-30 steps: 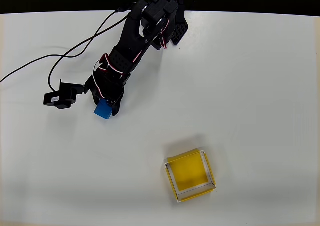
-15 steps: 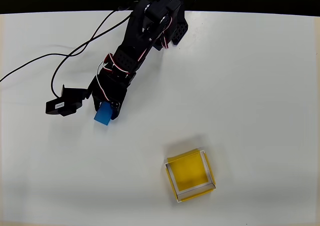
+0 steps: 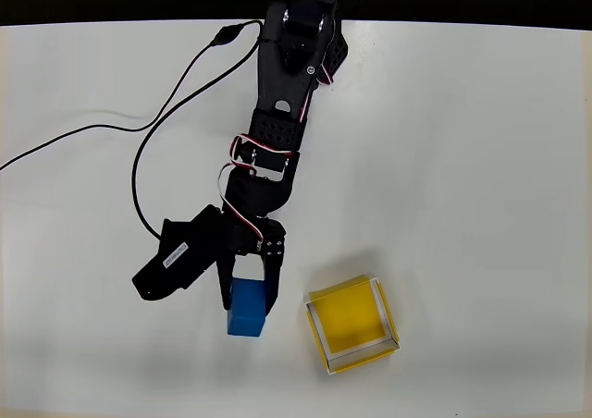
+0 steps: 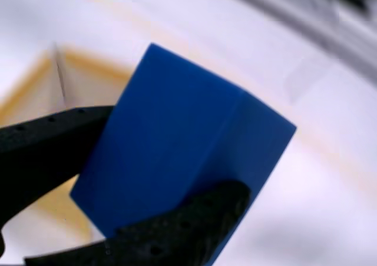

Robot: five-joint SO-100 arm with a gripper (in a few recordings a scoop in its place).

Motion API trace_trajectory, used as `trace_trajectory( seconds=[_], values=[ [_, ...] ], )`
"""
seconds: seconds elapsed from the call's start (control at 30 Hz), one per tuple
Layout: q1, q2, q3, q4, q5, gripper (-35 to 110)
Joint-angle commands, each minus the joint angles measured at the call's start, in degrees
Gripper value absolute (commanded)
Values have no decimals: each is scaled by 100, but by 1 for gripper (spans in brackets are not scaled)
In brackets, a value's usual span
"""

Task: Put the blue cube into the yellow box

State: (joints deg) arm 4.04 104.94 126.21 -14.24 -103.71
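Note:
My black gripper point(image 3: 248, 293) is shut on the blue cube point(image 3: 247, 310), which hangs just left of the yellow box point(image 3: 352, 323) in the overhead view. The box is a shallow square tray with whitish rims, lying on the white table toward the lower right. Up close in the wrist view, the blue cube point(image 4: 182, 154) sits tilted between my two black fingers point(image 4: 53, 139), one on its left face and one under its lower edge. Behind it the yellow box point(image 4: 41, 83) shows blurred at the left.
The arm stretches from its base point(image 3: 305, 20) at the top edge down the middle of the white table point(image 3: 481, 159). A black cable point(image 3: 139, 131) loops across the left part of the table.
The arm has swung down and to the right, carrying the blue cube from the left middle of the table to a spot right beside the yellow box. The box has not moved.

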Motion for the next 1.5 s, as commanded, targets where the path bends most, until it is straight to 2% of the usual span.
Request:
trace_trajectory(
  seconds=[0.0, 0.23, 0.6, 1.17, 1.33, 1.47],
  values=[
    [-554, -158, -1336, -809, -53, 11],
    [-1362, -1274, -2057, -1573, -44, 11],
    [-1890, -2320, -2065, -1529, 747, 11],
    [-1890, -2522, -1600, -316, 1652, 11],
    [-1890, -2461, -1178, -237, 1705, 12],
    [-1872, -2435, -984, -44, 1767, 18]
  ],
)
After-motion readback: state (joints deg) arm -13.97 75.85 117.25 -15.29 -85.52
